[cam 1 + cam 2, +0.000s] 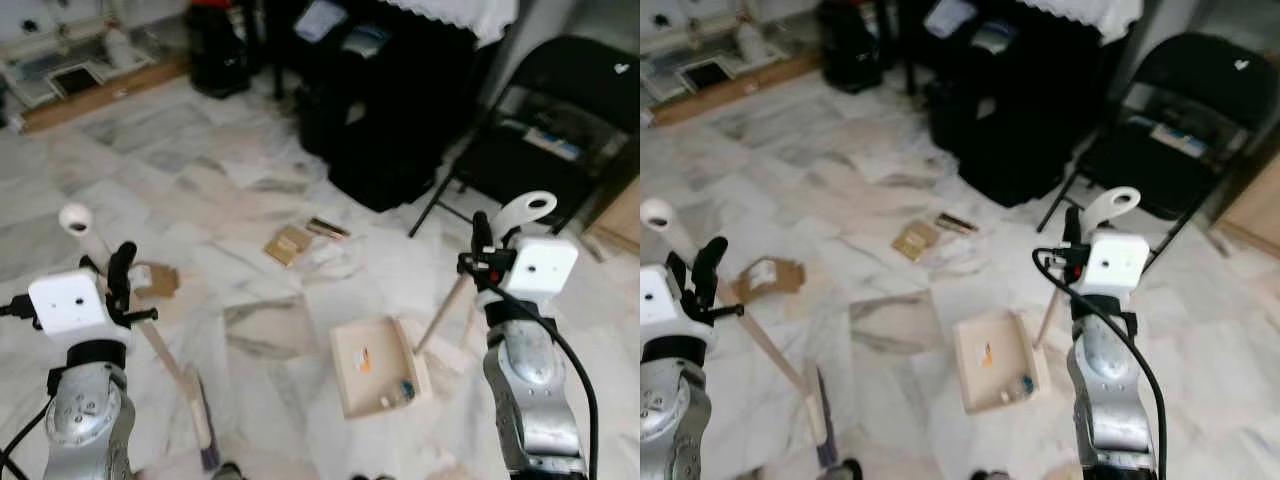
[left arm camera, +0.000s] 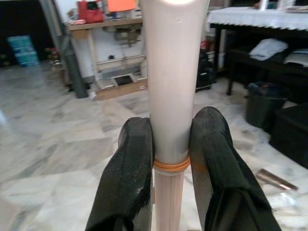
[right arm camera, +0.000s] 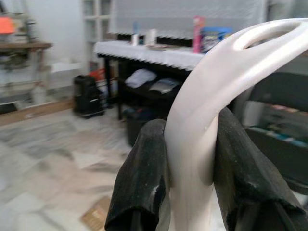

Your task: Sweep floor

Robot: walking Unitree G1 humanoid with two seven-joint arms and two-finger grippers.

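- The left gripper (image 1: 121, 268), at the lower left of the left eye view, has its two black fingers (image 2: 130, 178) clamped on the pale broom handle (image 2: 172, 96) just above an orange ring; the broom's long axis slants from its rounded top at the left edge down toward the bottom centre, where the broom head (image 1: 203, 420) rests on the marble floor (image 1: 180, 190).
- The right gripper (image 1: 482, 240), at the right of the frame, grips the white looped dustpan handle (image 1: 527, 208); its stick runs down and leftward to the dustpan (image 1: 378, 365), which sits flat in the lower middle with a few small scraps already in it.
- Loose litter remains: a brown cardboard piece (image 1: 155, 279) just right of the left gripper, another cardboard scrap (image 1: 288, 244) and a dark wrapper (image 1: 328, 229) at centre — all above the pan and well apart from it.
- The key relation, as I judge it: the broom head lies left of the pan's mouth, with the litter farther up-frame, so the left arm — the one nearer the brown piece — would have to reach the broom past the litter and draw it toward the pan.
- A black folding chair (image 1: 560, 120) stands at the upper right.
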